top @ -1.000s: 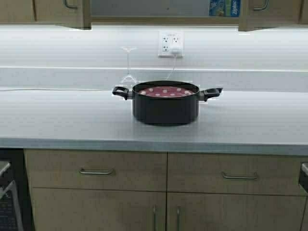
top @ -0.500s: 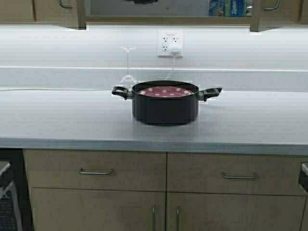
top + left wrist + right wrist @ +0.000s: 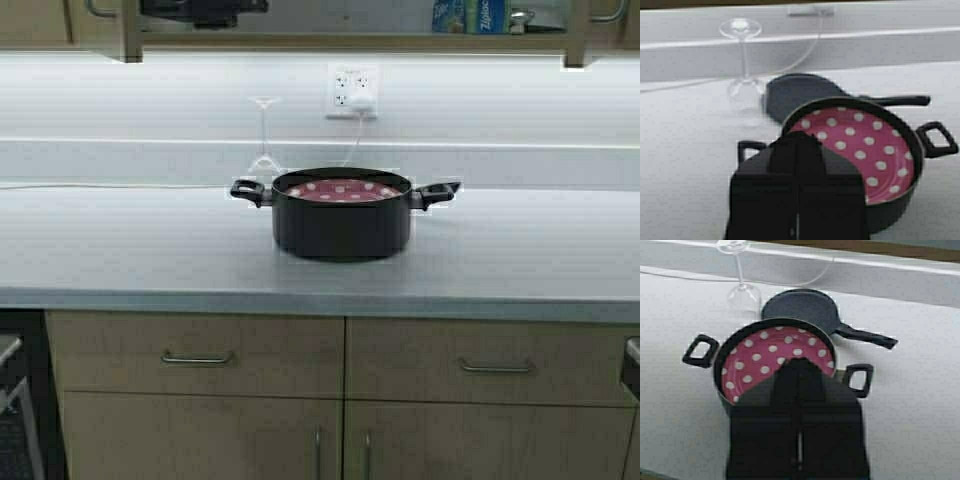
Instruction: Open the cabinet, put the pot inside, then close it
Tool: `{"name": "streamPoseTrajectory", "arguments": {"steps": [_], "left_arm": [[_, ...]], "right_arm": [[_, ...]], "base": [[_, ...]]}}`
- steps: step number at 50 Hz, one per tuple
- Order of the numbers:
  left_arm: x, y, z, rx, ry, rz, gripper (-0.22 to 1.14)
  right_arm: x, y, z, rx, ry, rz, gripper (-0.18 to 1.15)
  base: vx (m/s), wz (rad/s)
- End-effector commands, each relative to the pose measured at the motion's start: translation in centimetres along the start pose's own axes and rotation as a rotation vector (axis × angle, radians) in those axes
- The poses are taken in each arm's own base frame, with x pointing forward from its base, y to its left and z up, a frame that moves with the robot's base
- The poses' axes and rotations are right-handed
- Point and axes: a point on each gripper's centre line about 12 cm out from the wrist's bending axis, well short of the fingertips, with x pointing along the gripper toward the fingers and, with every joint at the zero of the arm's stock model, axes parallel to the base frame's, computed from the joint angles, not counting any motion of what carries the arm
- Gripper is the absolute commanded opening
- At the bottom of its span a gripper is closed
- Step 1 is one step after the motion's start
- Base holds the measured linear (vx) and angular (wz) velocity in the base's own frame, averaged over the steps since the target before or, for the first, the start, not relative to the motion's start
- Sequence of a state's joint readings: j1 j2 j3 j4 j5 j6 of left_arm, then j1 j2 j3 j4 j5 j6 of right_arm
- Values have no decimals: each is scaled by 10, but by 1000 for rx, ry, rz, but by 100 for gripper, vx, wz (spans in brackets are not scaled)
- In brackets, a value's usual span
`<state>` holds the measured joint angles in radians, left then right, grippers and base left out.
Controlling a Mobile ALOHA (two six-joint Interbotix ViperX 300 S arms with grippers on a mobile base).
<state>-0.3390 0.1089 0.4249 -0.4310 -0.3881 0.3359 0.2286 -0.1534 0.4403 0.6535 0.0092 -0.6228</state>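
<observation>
Below both pincers, whose fingers press together on nothing, the pot (image 3: 341, 214) sits on the table (image 3: 120, 250) under the open cabinet (image 3: 340, 40), beside a wine glass (image 3: 265, 135) that a careless reach could likely topple.

Black polka-dotted pot (image 3: 341, 215) upright on counter below open cabinet (image 3: 345, 30).

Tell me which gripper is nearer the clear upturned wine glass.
Left. The left gripper hangs high, just left of the clear wine glass; the right gripper hangs high beyond the black pot's right side.
</observation>
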Motion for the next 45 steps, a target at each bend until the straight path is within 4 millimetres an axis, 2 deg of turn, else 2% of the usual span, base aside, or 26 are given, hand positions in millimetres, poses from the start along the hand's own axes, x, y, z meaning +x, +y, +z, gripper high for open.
{"name": "streamPoseTrajectory", "arguments": {"steps": [1, 9, 14, 18, 29, 34, 42, 45], "left_arm": [[-23, 12, 27, -3, -70, 21, 3], [-40, 9, 33, -7, -87, 6, 3], [-52, 4, 33, -21, -88, -10, 4], [-59, 0, 29, -39, -83, -23, 4], [-72, -14, 19, -50, -95, -52, 8], [-80, -20, 2, -50, -104, -59, 29], [-93, -18, -34, -212, -98, -51, 88], [-98, -15, -48, -310, -106, -48, 104]], "right_arm": [[-25, -19, 15, 8, -56, -48, 8], [-40, -15, 19, 22, -76, -37, 9], [-47, -9, 8, 49, -58, -22, 17], [-49, -1, -2, 73, -35, -2, 32], [-53, 15, -32, 144, 31, 38, 85], [-56, 22, -52, 218, 63, 41, 99], [-60, 27, -88, 295, 37, -11, 99], [-63, 29, -100, 313, 9, -31, 99]], "base": [[0, 0], [0, 0], [0, 0], [0, 0], [0, 0], [0, 0], [0, 0], [0, 0]]}}
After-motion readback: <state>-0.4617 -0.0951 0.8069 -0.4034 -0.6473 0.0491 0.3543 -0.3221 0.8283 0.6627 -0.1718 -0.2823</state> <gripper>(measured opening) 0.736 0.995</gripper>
